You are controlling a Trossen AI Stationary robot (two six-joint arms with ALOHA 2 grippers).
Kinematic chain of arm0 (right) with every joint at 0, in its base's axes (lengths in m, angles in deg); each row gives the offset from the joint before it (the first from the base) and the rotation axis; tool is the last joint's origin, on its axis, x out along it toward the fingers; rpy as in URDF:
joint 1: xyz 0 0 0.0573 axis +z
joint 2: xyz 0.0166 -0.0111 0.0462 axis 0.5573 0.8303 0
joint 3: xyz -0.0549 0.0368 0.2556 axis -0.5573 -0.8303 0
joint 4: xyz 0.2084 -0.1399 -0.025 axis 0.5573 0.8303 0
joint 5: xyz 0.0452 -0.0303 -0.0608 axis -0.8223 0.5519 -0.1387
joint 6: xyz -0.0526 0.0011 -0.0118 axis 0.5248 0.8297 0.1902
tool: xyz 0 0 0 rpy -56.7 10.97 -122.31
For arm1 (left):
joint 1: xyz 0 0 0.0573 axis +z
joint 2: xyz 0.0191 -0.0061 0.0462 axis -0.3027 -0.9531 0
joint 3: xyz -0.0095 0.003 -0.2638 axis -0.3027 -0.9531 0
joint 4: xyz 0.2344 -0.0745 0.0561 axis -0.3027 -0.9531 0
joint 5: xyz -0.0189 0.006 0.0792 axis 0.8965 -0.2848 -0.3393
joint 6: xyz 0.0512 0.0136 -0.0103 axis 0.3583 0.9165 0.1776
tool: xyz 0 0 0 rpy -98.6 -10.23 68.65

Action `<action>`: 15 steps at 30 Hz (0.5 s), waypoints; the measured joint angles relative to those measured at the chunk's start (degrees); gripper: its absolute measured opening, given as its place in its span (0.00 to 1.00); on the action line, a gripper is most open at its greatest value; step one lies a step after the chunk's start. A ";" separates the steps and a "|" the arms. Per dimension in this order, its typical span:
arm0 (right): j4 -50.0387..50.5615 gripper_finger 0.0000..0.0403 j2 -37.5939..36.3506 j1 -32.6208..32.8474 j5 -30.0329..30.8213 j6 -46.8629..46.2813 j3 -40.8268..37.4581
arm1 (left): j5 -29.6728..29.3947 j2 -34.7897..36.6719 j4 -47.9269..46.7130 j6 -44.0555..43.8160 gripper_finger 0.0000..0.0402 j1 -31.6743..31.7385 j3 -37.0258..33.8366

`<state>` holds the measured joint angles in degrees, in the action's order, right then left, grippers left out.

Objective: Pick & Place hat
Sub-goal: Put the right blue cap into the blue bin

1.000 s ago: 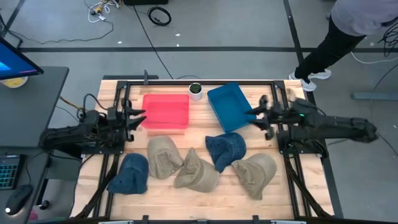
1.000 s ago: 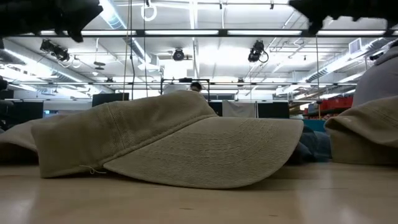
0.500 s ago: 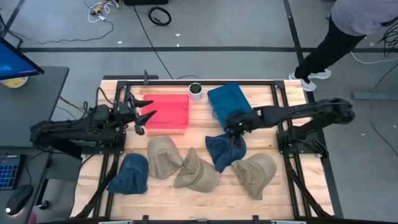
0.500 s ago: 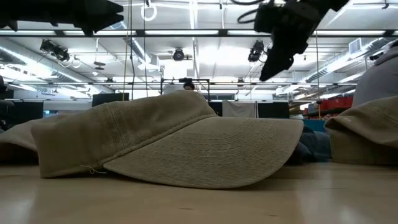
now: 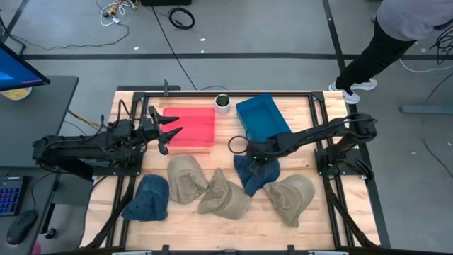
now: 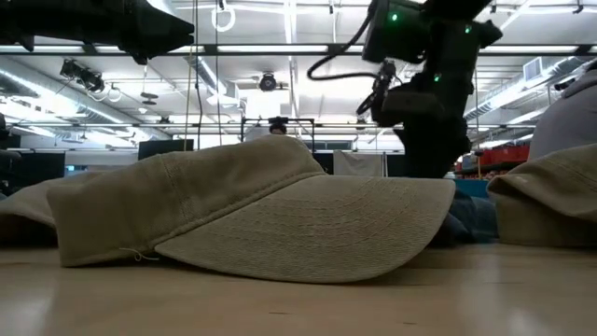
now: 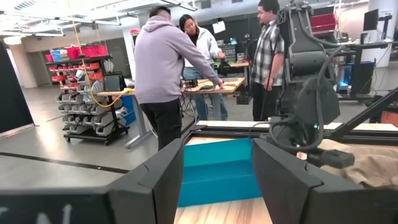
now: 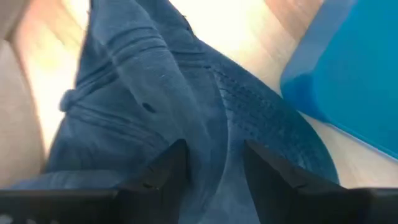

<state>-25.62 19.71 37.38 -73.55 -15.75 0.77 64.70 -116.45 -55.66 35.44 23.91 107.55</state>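
A dark blue hat [image 5: 256,172] lies on the table in front of the blue bin [image 5: 260,119]; it fills the right wrist view [image 8: 155,106]. My right gripper [image 5: 257,154] is open and points down right over the hat's far part, a finger on each side of a ridge of the crown [image 8: 211,152]. My left gripper [image 5: 170,132] is open and empty above the left end of the red bin [image 5: 191,127]. A second blue hat [image 5: 148,197] and three tan hats [image 5: 185,177] [image 5: 223,193] [image 5: 290,197] lie along the table's near half. My right gripper comes at the blue hat's crown [image 8: 208,124] from above with its fingers [image 8: 171,162] spread. I cannot tell whether the fingertips touch the cloth. The hat lies flat on the table.
A small potted plant [image 5: 223,102] stands between the bins at the far edge. The black frame rails [image 5: 318,152] run along both sides. A tan hat [image 6: 252,210] fills the low view. People stand beyond the table [image 7: 168,74]. A person stands at the far right [image 5: 386,42].
My right arm has swung from the table's right side toward the left, past the blue bin, and come down over the blue hat with its fingers pointing down. My left gripper has gone a little toward the right, over the red bin's left end. The hats have not moved.
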 joint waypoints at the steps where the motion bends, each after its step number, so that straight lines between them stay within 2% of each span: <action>1: -0.18 0.40 0.53 0.00 0.08 1.02 0.05 | 0.01 0.00 -0.01 0.01 0.48 0.00 0.00; 3: -0.01 0.37 1.33 0.03 0.21 3.10 0.15 | 0.01 0.00 -0.02 0.01 0.48 0.00 0.00; 5: 0.38 0.30 1.45 0.31 0.32 4.96 0.13 | 0.01 0.00 -0.05 -0.01 0.48 0.00 0.00; 9: 2.00 0.06 -0.65 1.31 -1.77 8.89 0.57 | -0.02 0.00 -0.17 0.01 0.48 0.00 0.00; 12: 6.02 0.04 -3.08 2.84 -5.25 11.57 3.36 | -0.01 0.00 -0.34 0.01 0.48 0.00 0.00; 15: 11.38 0.02 -6.29 4.86 -5.45 16.13 7.85 | 0.01 0.00 -0.33 0.01 0.48 0.00 0.00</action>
<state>-14.24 13.43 42.24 -79.00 0.38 8.62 64.70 -116.45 -55.99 35.45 23.91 107.55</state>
